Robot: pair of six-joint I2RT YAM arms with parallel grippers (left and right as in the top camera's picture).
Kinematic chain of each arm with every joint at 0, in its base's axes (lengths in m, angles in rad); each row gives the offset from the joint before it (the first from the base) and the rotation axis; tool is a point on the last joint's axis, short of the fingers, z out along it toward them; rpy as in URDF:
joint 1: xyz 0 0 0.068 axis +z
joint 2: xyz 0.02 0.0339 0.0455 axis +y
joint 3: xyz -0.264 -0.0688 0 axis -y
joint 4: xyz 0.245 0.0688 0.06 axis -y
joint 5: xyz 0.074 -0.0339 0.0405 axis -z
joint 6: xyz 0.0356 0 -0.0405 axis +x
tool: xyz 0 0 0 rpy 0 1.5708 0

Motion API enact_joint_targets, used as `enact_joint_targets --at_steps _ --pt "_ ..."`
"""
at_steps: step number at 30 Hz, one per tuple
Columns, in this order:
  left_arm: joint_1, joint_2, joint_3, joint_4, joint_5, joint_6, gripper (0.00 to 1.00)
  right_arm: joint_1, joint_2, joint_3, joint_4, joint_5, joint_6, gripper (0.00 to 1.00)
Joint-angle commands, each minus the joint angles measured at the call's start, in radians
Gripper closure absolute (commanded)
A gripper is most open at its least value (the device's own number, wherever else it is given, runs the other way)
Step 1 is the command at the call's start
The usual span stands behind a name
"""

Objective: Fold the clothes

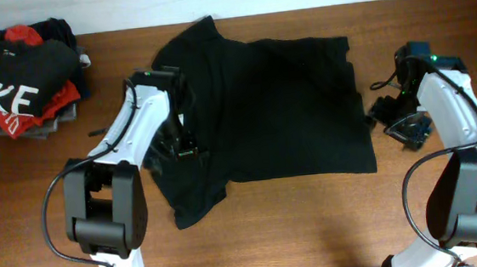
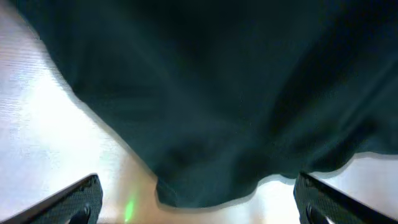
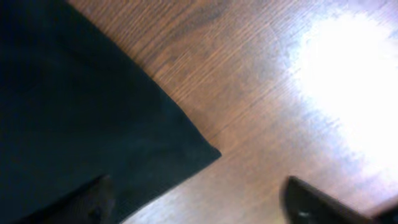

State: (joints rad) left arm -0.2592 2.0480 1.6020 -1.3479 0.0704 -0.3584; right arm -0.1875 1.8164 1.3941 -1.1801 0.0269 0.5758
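Observation:
The plain black T-shirt (image 1: 279,105) lies spread on the wooden table, a sleeve at the upper left and a loose flap at the lower left. My left gripper (image 1: 184,146) is open over the shirt's left side; in the left wrist view the dark fabric (image 2: 224,93) fills the upper part of the frame and its fingers (image 2: 199,205) stand wide apart with nothing between them. My right gripper (image 1: 388,115) is open beside the shirt's right edge; the right wrist view shows a shirt corner (image 3: 93,124) on the wood, its fingers (image 3: 199,205) apart.
A pile of folded garments, topped by a black shirt with white NIKE letters (image 1: 13,87) and red cloth, sits at the table's far left. Bare wood (image 1: 314,221) lies in front of the shirt. The wall edge runs along the back.

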Motion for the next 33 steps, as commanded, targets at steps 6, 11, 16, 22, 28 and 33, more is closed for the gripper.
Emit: enact_joint_targets --at_steps 6,11,16,22,28,33 --pt "-0.007 -0.003 -0.033 0.135 -0.006 -0.007 0.68 0.018 -0.026 -0.127 0.12 0.008 0.003 0.96" --pt "-0.006 -0.001 -0.034 0.206 -0.008 -0.008 0.93 0.058 -0.024 -0.235 0.264 -0.063 -0.071 0.96" --pt "-0.006 -0.001 -0.034 0.278 -0.009 -0.008 0.99 0.11 -0.023 -0.301 0.367 -0.105 -0.098 0.96" --pt "-0.006 0.0 -0.056 0.345 -0.045 -0.012 0.98 0.128 -0.02 -0.304 0.377 -0.101 -0.097 0.96" --pt "-0.006 0.002 -0.082 0.345 -0.045 -0.012 1.0 0.128 0.011 -0.304 0.407 -0.067 -0.097 0.96" --pt "-0.006 0.002 -0.138 0.353 -0.045 -0.011 1.0 0.128 0.04 -0.304 0.447 -0.063 -0.097 0.96"
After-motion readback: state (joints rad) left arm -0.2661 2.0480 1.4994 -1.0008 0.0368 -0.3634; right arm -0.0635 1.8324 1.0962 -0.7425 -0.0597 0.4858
